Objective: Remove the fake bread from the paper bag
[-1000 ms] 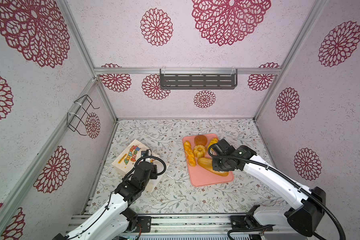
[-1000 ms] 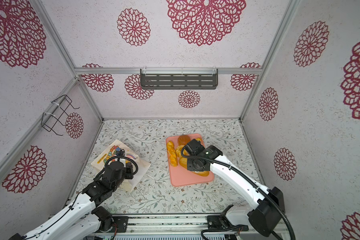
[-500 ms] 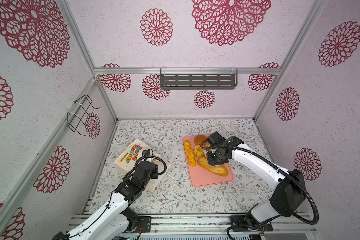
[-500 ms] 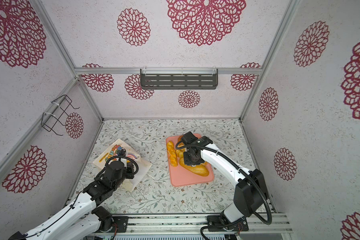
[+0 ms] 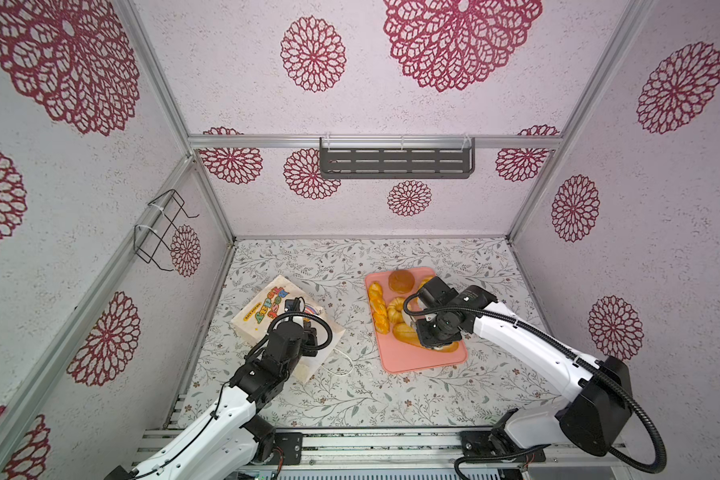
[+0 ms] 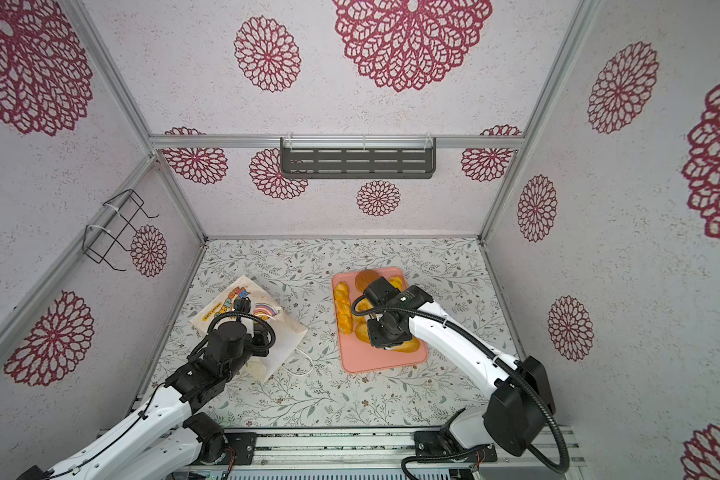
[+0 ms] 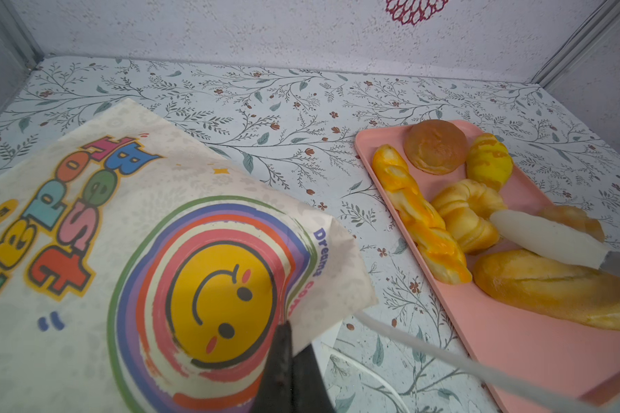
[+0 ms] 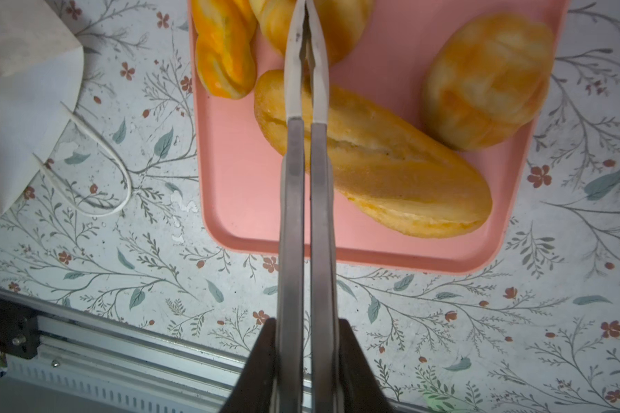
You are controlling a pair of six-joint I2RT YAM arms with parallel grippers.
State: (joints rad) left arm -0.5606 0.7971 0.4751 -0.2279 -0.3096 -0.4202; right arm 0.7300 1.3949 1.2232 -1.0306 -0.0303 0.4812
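The left claw point(image 7: 287, 354) pinches the cream paper bag point(image 7: 86, 232). The right claw point(image 8: 306, 339) squeezes metal tongs point(image 8: 292, 196) shut above golden toy bread point(image 8: 373, 161) on a pink tray point(image 8: 237, 186).

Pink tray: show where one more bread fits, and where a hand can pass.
Tray: bare only at its near end, between the loaf and the front rim; the far half is packed with bread. Table: open along the front rail, along the back wall, and in the lane between bag and tray, except where the bag's cord lies.
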